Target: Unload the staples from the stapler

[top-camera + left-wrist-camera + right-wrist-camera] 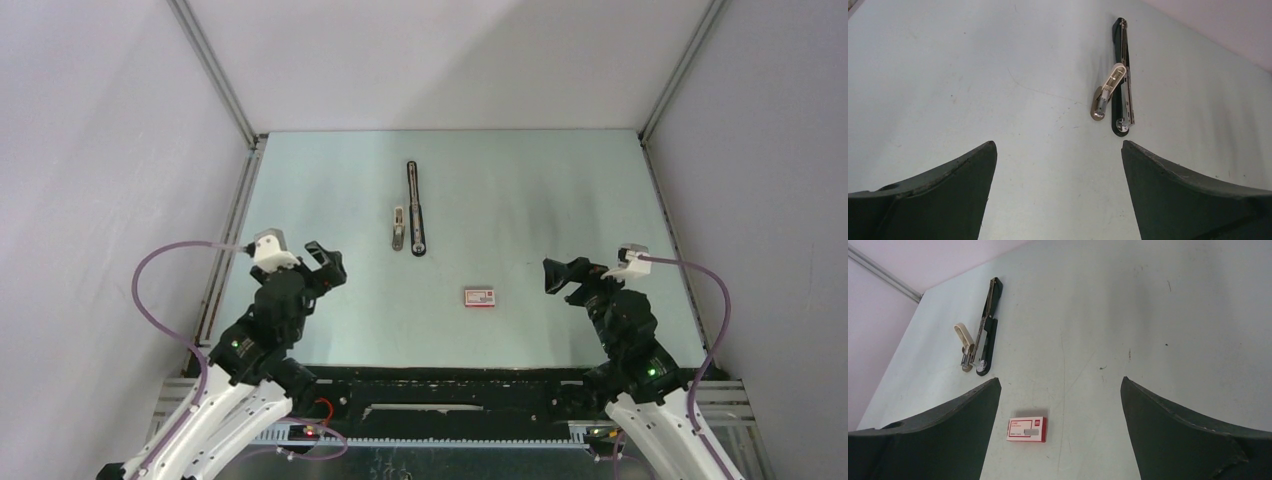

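- Black and thin, the stapler (416, 208) lies flat far back on the pale green table (560, 180), a shiny strip along its middle.
- A short beige-silver piece (398, 228) lies just beside it.
- A little red-and-white box (479, 297) sits nearer, apart; its words are too small to read.
- The left gripper (328, 264) and right gripper (562, 274) stand wide open, holding nothing.

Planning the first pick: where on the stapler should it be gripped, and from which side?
Probably the far half of the stapler, from straight above, closing across its narrow width. It lies flat and very thin on the table, and the silvery-beige piece crowds the left side of its near end.
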